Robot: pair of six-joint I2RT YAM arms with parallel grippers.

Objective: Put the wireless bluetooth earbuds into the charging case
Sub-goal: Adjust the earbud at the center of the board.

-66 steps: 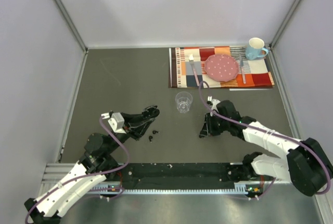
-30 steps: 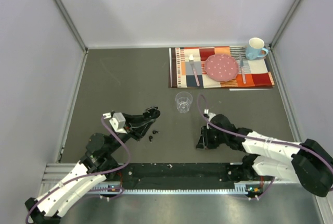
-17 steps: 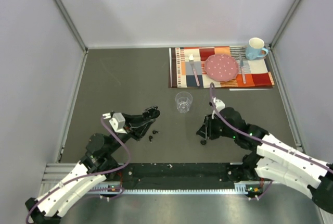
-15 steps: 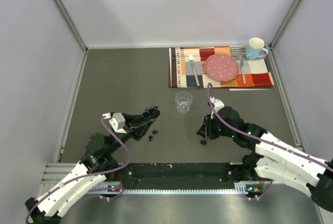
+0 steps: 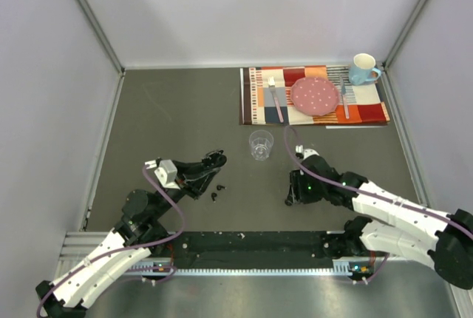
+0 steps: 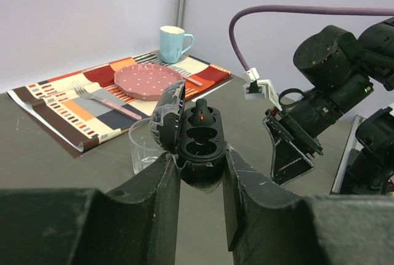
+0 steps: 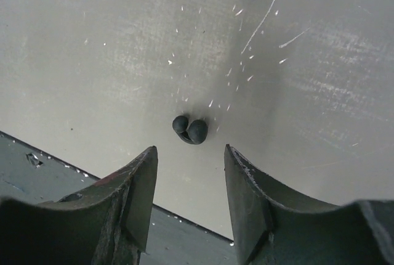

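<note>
My left gripper [image 6: 198, 175] is shut on the black charging case [image 6: 200, 145] and holds it above the table with its lid [image 6: 167, 112] swung open. One earbud [image 6: 201, 113] with a red light sits in the case's far slot, and the near slot is empty. In the top view the left gripper [image 5: 212, 163] hangs left of centre, with two loose earbuds [image 5: 221, 187] [image 5: 214, 197] on the table just below it. My right gripper [image 7: 189, 157] is open and points down at the table, where another earbud [image 7: 191, 130] lies just beyond its fingertips, apart from both. In the top view the right gripper [image 5: 293, 194] is low over the table.
A clear plastic cup [image 5: 260, 145] stands between the two arms, slightly farther back. At the back right lies a striped placemat [image 5: 259, 103] with a pink plate [image 5: 315, 95], a fork [image 5: 276, 100] and a blue mug [image 5: 363, 69]. Grey walls enclose the table.
The right gripper's jaws have spread apart over the last second and its wrist has shifted slightly to the right. The left arm and the case have stayed still.
</note>
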